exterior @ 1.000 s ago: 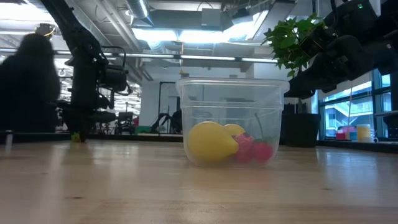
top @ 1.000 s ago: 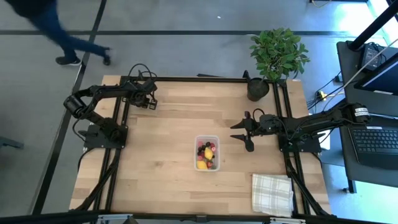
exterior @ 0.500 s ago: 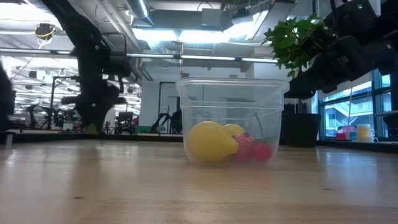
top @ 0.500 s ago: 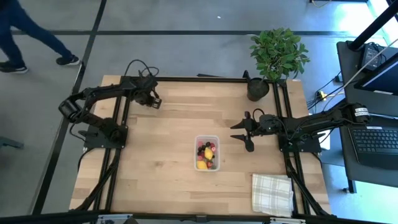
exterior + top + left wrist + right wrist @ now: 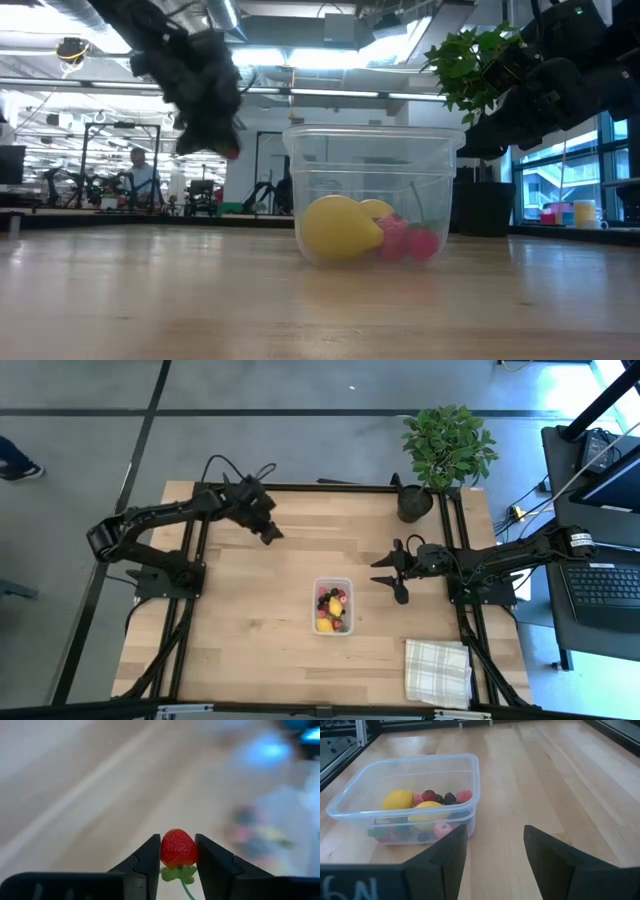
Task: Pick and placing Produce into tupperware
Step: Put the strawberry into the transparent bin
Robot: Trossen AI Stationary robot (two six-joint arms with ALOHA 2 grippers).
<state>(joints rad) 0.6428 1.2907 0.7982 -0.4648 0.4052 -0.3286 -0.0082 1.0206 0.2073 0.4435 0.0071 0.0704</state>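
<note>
The left gripper (image 5: 270, 532) hung above the far left part of the pale wooden table (image 5: 250, 620), well apart from the small clear rectangular plastic tupperware tub (image 5: 333, 606). Its jaws were closed narrowly on a small red strawberry with a green stalk (image 5: 178, 848), one dark finger (image 5: 149, 861) pressed to each side of the fruit. In the low view the gripper (image 5: 215, 140) appeared blurred, with a spot of red (image 5: 231, 154) at its tip, probably the same strawberry.

The tub stood upright near the table's middle. It held two yellow lemon-like pieces (image 5: 399, 799) along with red, pink and dark maroon berry bits (image 5: 445, 798).

The right gripper (image 5: 393, 575) hovered just beside the tub on its right, jaws standing apart and holding nothing; its dark fingers (image 5: 449, 851) framed only bare wood.

A white checked cloth (image 5: 437, 670) lay at the near right corner, and a black plant pot with a green plant (image 5: 415, 502) stood at the far right edge.
</note>
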